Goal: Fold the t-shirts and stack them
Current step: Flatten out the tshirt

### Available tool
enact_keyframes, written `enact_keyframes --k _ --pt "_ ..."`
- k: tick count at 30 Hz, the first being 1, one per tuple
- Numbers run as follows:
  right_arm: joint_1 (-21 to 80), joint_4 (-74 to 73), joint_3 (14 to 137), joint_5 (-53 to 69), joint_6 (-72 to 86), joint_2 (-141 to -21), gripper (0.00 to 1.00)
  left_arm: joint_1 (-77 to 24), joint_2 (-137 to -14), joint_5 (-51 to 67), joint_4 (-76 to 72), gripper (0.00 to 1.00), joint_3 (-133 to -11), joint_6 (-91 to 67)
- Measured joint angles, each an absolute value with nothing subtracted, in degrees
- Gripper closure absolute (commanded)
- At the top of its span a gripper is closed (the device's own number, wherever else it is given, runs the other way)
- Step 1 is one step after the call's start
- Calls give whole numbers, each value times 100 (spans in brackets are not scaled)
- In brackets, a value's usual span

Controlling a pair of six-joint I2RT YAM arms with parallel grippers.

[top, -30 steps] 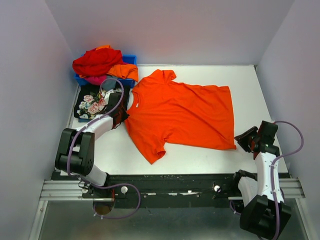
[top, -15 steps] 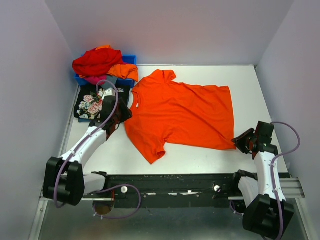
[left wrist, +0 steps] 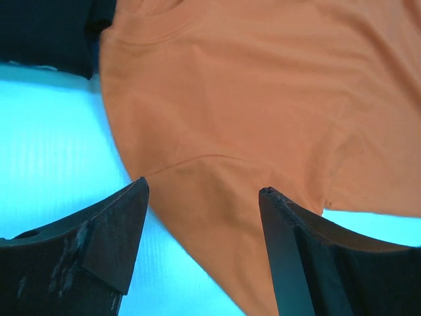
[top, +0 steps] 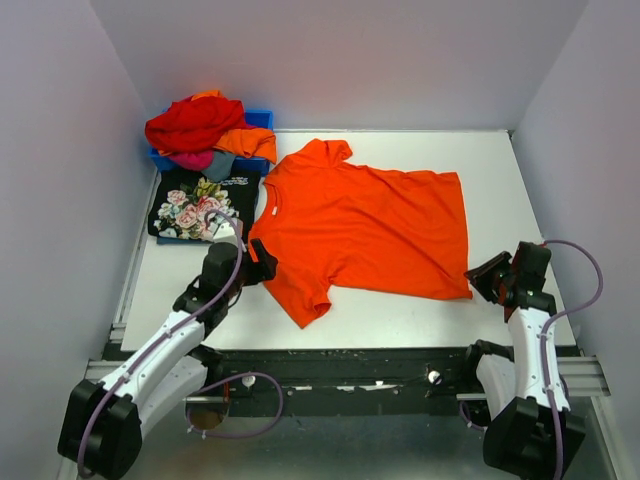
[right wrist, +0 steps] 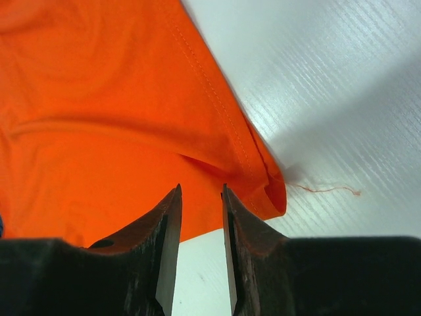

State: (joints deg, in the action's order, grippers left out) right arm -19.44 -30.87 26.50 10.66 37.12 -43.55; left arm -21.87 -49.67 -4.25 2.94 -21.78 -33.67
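Writing is scarce: the black tee (top: 195, 205) carries a few white letters near its far edge, beside the pink rose print, too small to read. A small white tag (top: 268, 213) shows at the collar of the orange tee (top: 370, 225), and its print cannot be read either. That orange tee lies spread flat in the middle of the white table (top: 400, 320), collar to the left, hem to the right, one sleeve pointing far and the other near. The black tee lies folded at the far left, just left of the orange collar and just near of the blue bin (top: 262, 118) in the far left corner. Heaped in the bin are a red tee (top: 195, 122) on top, a second orange tee (top: 250, 142) spilling over the right rim, and a pink tee (top: 190, 160) and a grey tee (top: 218, 166) lower down. The left gripper (left wrist: 204, 186) hovers over the near-left edge of the orange tee, between collar and near sleeve. Its jaws are spread wide and hold nothing, and its wrist view shows the sleeve seam under the gap. The right gripper (right wrist: 201, 189) sits at the near right corner of the hem, jaws a narrow slit apart with nothing between them, tips just short of the curled corner. A loose orange thread (right wrist: 325, 189) trails from that corner onto the table.
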Motion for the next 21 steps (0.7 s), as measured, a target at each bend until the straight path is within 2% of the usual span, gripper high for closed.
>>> enact_keyframes --k 6,21 --pt "-1944 -3028 2648 1122 3682 -4477 61 -2340 -4318 -425 -342 15 -1765 -3098" --pt "-1944 -3326 2644 1037 3767 -5087 61 -2519 -4578 -408 -808 15 -1743 -2980"
